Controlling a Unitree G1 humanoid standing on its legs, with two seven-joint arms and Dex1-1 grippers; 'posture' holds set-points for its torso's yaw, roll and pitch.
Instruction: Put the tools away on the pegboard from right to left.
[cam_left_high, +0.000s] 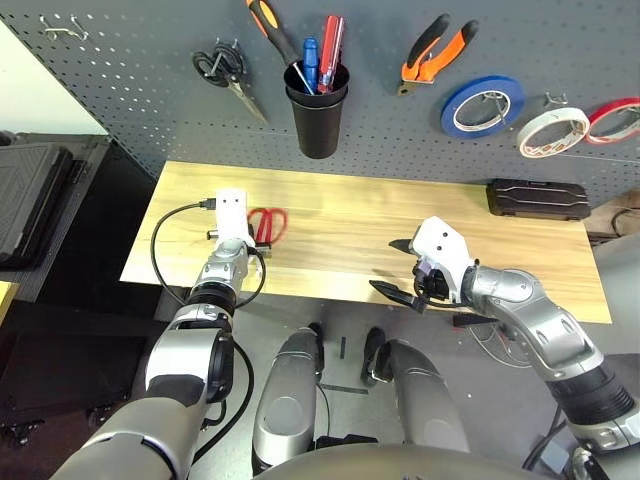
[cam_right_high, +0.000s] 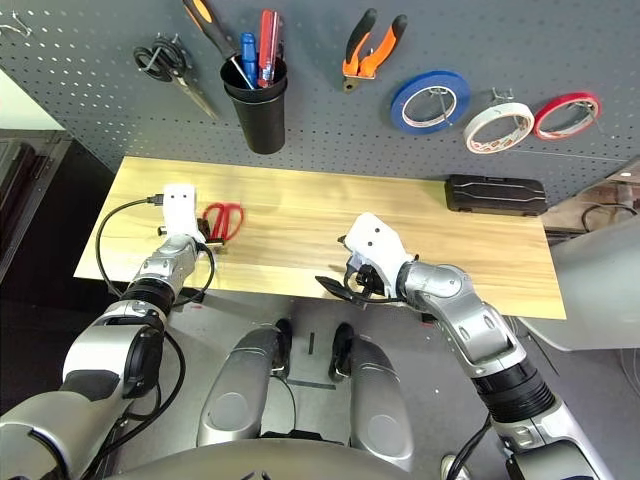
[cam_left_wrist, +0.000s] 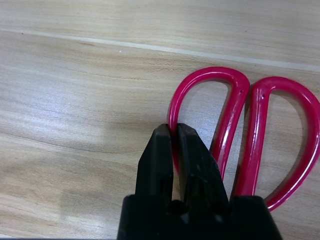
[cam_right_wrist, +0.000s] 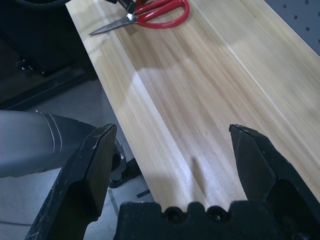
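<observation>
Left wrist view: left gripper (cam_left_wrist: 173, 137) has its two black fingers pressed together on the rim of one loop of the red-handled scissors (cam_left_wrist: 240, 130), which lie flat on the table (cam_left_high: 340, 225). The pinch looks thin and off to one side of the tool.

Step in hand, as I judge it: lifting the last tool for the pegboard (cam_left_high: 150, 80). White tape roll (cam_left_high: 552, 131), orange-and-black pliers (cam_left_high: 435, 55) and a screwdriver in the black cup (cam_left_high: 318, 112) are already up. To do it well: raise slowly and check that the scissors do not swing or slip from the one-loop hold. A free hook (cam_left_high: 62, 30) sits at about 11 o'clock from the gripper; the exact target I cannot tell.

Pose: left forearm reaches straight ahead, gripper tipped down onto the table's left part. Right gripper (cam_left_high: 402, 268) hovers over the near table edge, jaws spread wide and empty, aimed toward 9 o'clock, well apart from the scissors.
</observation>
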